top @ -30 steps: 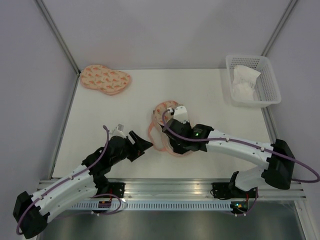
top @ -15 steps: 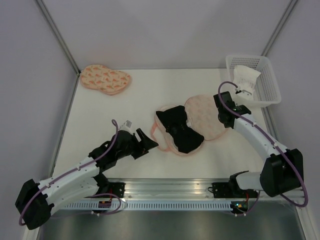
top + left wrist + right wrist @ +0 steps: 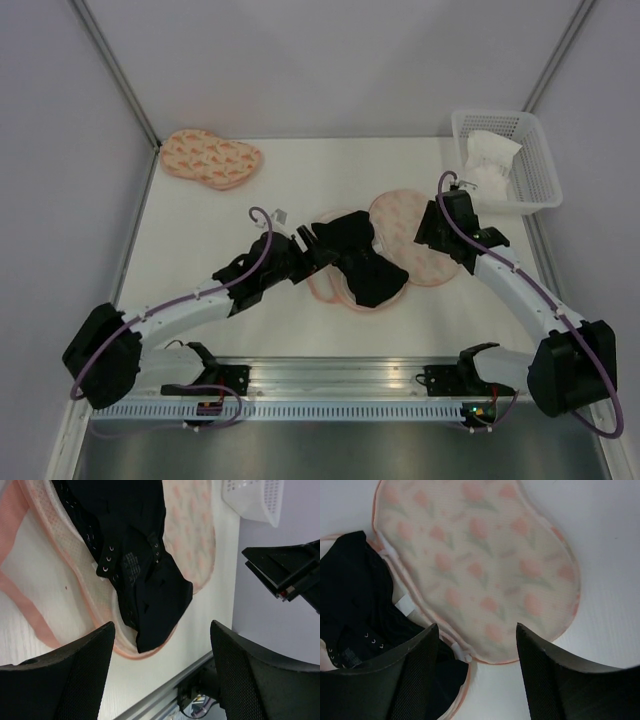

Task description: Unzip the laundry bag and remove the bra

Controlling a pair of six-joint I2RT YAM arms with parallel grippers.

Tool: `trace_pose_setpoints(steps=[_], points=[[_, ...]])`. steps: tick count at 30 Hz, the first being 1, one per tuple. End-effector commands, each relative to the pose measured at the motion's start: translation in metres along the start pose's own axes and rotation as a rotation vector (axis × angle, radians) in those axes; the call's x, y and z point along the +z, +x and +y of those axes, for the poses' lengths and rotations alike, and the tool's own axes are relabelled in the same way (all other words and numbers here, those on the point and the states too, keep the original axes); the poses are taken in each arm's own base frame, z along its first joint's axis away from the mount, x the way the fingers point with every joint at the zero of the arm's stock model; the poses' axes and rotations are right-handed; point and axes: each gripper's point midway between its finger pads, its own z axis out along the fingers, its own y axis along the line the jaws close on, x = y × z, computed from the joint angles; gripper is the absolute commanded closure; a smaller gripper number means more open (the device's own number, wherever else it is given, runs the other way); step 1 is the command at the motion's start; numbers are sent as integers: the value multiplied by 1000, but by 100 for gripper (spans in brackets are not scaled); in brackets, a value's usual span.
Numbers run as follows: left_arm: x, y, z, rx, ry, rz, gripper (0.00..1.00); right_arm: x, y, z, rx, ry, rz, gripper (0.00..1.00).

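Note:
The laundry bag (image 3: 405, 235) lies unzipped in the middle of the table, its tulip-print lid (image 3: 480, 565) folded flat to the right. The black bra (image 3: 360, 262) rests uncovered on the bag's pale mesh lower half (image 3: 65, 545). My left gripper (image 3: 315, 250) hovers open at the bra's left end, holding nothing; in the left wrist view the bra (image 3: 135, 555) spreads just beyond the fingertips. My right gripper (image 3: 433, 237) hangs open above the lid's right edge, empty. The right wrist view shows the bra (image 3: 355, 605) at the lower left and the pink zipper rim between the fingers.
A second peach printed pouch (image 3: 210, 158) lies at the back left. A white lattice basket (image 3: 535, 180) holding white cloth (image 3: 490, 160) stands at the back right, close behind the right arm. The aluminium rail runs along the table's near edge.
The right arm swung from the centre to the right, flipping the bag's lid open, and its jaws then opened and let it go. The left arm reached forward to the bra.

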Motion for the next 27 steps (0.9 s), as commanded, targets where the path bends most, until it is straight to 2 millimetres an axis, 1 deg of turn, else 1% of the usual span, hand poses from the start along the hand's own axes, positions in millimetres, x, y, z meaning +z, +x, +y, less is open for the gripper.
trace_pose_setpoints(steps=[1, 2, 3, 4, 5, 8, 10, 11, 13, 14, 17, 18, 21, 22, 24, 27], points=[[29, -5, -19, -1, 48, -11, 20, 15, 17, 30, -54, -143, 88, 31], [35, -5, -25, -3, 61, -3, 20, 18, 21, 32, -51, -154, 104, 31], [40, -4, -25, -3, 57, 6, 20, 19, 26, 36, -45, -177, 121, 31], [49, 2, -16, -8, 26, 25, 21, 22, 32, 34, -42, -178, 137, 31], [52, 0, -21, -14, 29, 25, 21, 22, 34, 37, -40, -193, 133, 31], [63, 2, -11, -22, -17, 29, 21, 24, 42, 33, -36, -194, 142, 31], [68, 3, -9, -25, -29, 33, 21, 25, 47, 31, -41, -197, 146, 31], [73, 7, -3, -26, -44, 44, 21, 26, 49, 30, -43, -195, 148, 31], [79, 8, -5, -34, -36, 47, 21, 29, 56, 29, -50, -198, 161, 31], [85, 13, 1, -40, -50, 61, 21, 31, 58, 29, -51, -196, 167, 31], [94, 15, 3, -53, -61, 69, 23, 34, 64, 29, -49, -207, 181, 31], [98, 19, 11, -59, -87, 80, 23, 35, 66, 29, -49, -206, 186, 31], [100, 29, 14, -85, -123, 138, 23, 37, 69, 28, -55, -206, 190, 31], [100, 28, 11, -84, -115, 140, 24, 37, 70, 28, -59, -206, 191, 31], [101, 29, 13, -85, -129, 142, 24, 38, 70, 27, -58, -204, 192, 31], [104, 26, 9, -76, -122, 135, 24, 41, 74, 27, -58, -200, 205, 31]])
